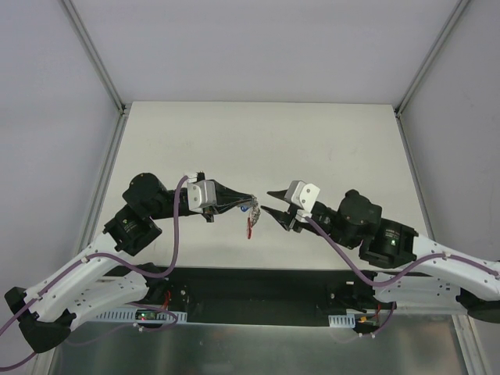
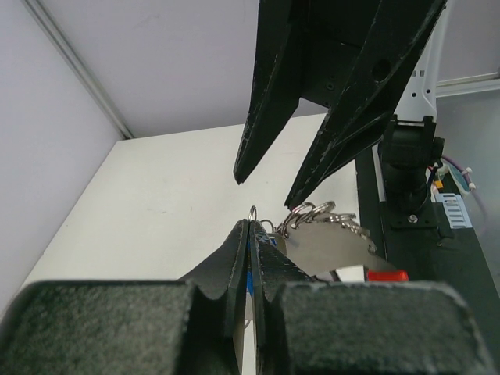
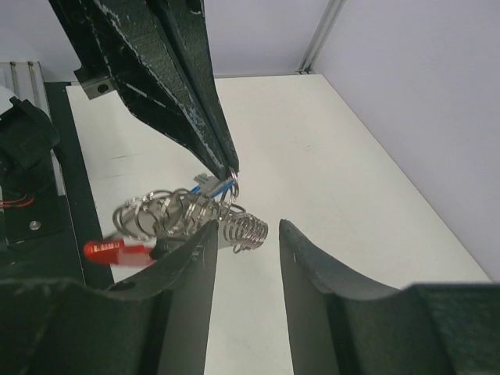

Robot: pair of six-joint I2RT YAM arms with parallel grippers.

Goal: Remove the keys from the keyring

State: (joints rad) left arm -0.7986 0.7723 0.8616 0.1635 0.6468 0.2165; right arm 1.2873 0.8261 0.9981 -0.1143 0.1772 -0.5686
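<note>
Left wrist: left claw (image 2: 251,226) pinches keyring (image 2: 312,209); keys (image 2: 328,246) partly hidden behind.

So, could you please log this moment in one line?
left gripper: shut on keyring | right gripper: open | keys: on ring

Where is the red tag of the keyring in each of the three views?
Top external: the red tag hangs at the centre, just below the left gripper tip.
Left wrist: the tag is lower right, under the keyring rings.
Right wrist: the tag is lower left, left of the rings.
Shared landmark: the left gripper, shut on the keyring, shows in all three.
</note>
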